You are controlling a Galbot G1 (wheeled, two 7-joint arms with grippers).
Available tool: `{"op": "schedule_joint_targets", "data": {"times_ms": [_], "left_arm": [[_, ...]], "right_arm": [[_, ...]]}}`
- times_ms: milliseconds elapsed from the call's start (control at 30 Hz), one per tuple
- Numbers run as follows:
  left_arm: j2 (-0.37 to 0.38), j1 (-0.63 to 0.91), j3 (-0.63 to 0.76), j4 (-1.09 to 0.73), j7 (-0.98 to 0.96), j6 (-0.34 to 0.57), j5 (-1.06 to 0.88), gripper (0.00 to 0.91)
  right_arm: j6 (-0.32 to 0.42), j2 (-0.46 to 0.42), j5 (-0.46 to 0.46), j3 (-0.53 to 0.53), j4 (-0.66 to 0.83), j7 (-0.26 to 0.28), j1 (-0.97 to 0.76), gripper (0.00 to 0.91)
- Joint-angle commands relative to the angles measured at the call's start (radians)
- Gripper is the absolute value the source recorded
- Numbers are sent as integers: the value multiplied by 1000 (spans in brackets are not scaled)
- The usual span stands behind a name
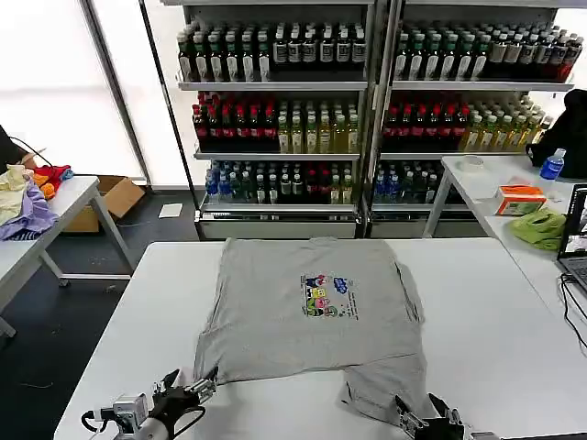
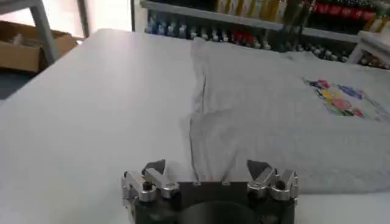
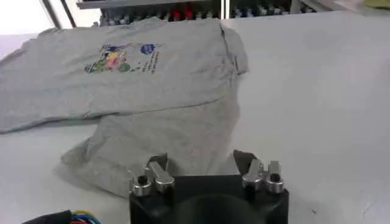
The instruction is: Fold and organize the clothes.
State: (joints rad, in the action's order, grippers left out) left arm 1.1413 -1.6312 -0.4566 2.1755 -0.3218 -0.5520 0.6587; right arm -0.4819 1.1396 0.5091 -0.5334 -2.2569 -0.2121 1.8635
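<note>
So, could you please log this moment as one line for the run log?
T-shirt: flat on table, partly folded | left claw: open, at near-left hem | right claw: open, at near-right sleeve

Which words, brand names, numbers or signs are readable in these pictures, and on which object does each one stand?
No text can be read as it stands.
Small multicoloured chest print on the light grey cotton T-shirt: too small and blurred to read.
Labels on the bottles on the metal shelves: too small to read.
Orange box on the white side table: too small to read.
</note>
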Motion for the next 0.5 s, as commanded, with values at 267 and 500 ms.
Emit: {"op": "schedule_joint_targets", "data": {"times_ms": [267, 500], "left_arm": [[64, -19, 54, -21, -5, 35, -94, 10], [98, -49, 68, -14, 15, 98, -229, 10]], "right_arm": [[2, 13, -6, 18, 17, 1, 7, 0], [50, 7, 4, 24, 23, 25, 20, 0]]}}
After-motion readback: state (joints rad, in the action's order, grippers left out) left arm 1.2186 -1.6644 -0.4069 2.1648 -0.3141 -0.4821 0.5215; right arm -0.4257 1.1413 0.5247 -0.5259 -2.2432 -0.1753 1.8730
